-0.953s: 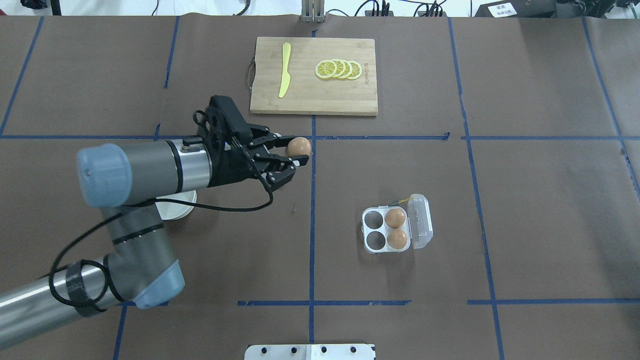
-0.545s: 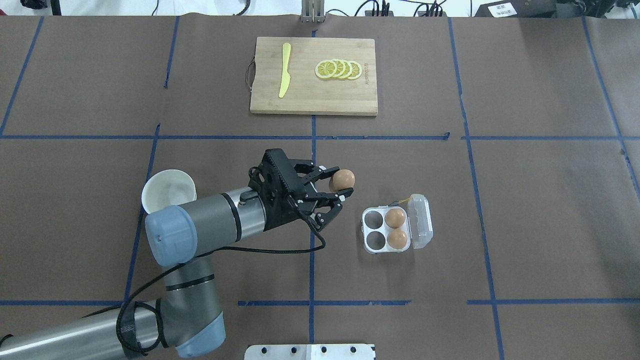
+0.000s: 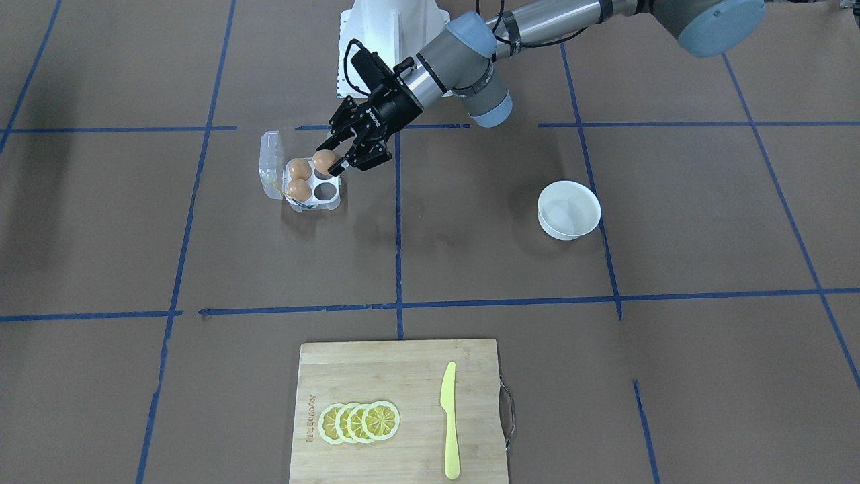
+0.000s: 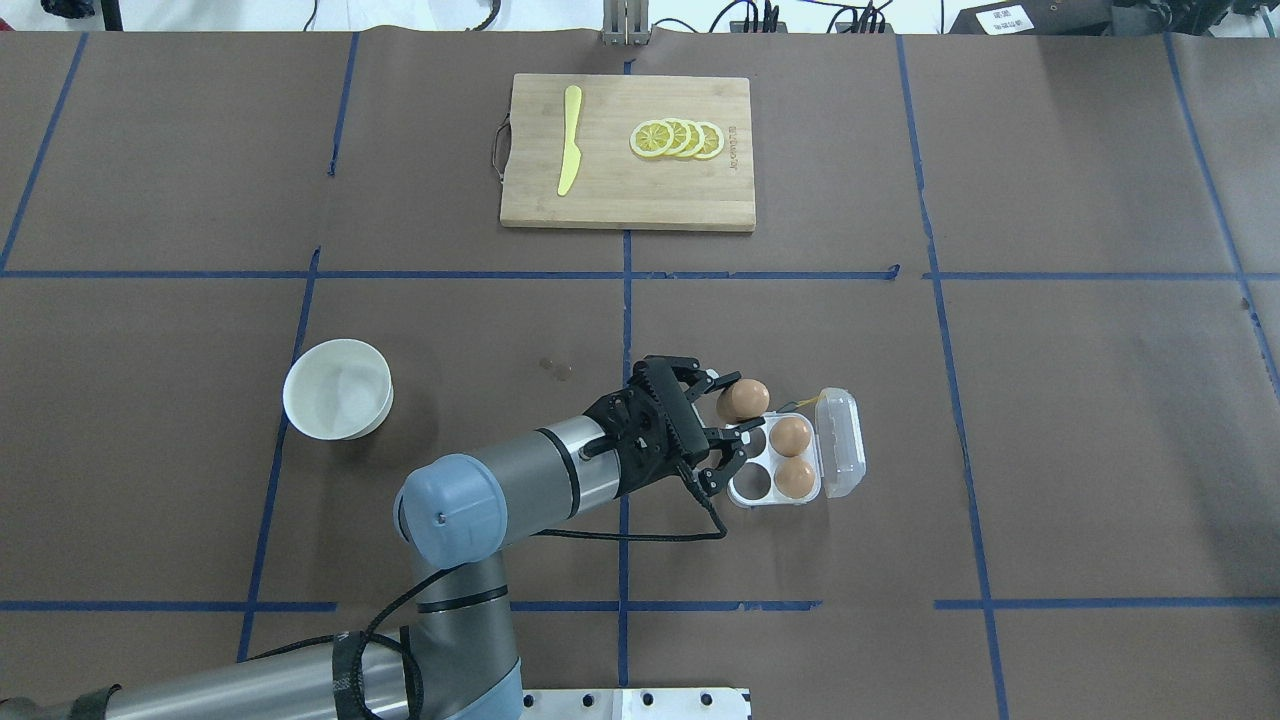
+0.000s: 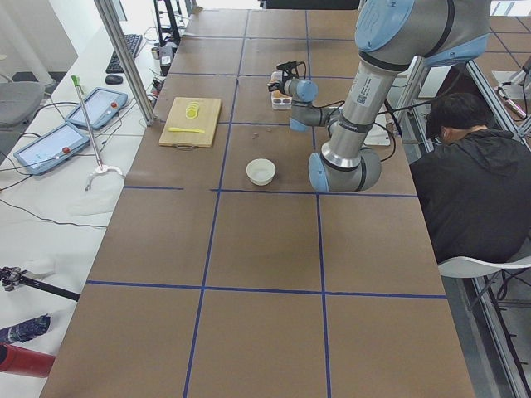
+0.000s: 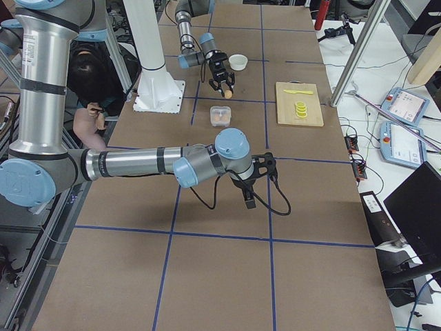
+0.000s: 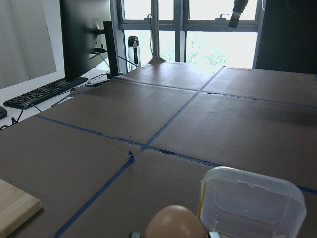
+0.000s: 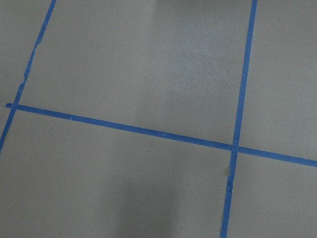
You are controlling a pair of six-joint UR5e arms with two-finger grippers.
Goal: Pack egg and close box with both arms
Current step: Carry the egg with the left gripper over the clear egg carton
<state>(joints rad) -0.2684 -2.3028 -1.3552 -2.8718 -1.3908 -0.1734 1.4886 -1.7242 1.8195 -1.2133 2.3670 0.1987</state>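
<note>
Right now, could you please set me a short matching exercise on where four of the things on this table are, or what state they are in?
Things:
1. third egg
2. box lid
3. bowl
4. knife

Places or states:
A. swung open, beside the cups
B. lying on the cutting board
C. gripped by the left gripper
D. empty, standing by itself on the table

Pairs: 1-C, 2-A, 3-D, 4-B.
</note>
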